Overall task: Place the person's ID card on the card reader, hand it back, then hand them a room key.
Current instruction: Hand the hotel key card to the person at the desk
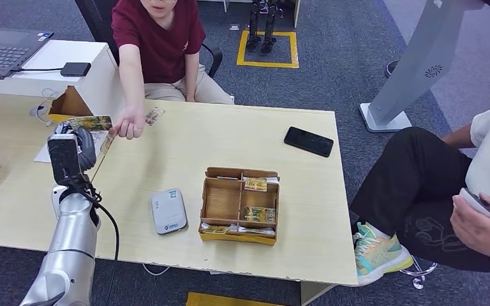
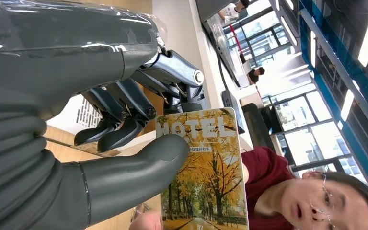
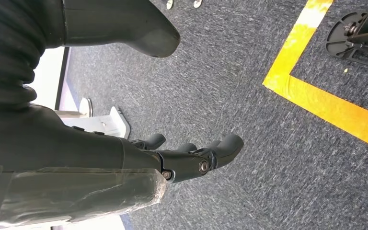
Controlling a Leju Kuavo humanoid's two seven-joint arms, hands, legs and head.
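Left hand (image 2: 124, 143) pinches the hotel key card (image 2: 203, 177) beside the person's hand (image 1: 128, 122); right hand (image 3: 187, 160) hangs empty, fingers apart.

The room key (image 2: 203, 177) runs off the picture's edge beside the left hand (image 2: 124, 139); its small print under "HOTEL" is unreadable.

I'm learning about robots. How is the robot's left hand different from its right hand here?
The left robot hand is raised over the table; the right robot hand hangs over the carpet floor. The left robot hand pinches a hotel card between thumb and fingers; the right robot hand holds nothing. The left robot hand reaches toward a person's hand; the right robot hand is near nobody. Both have dark fingers and grey covers.
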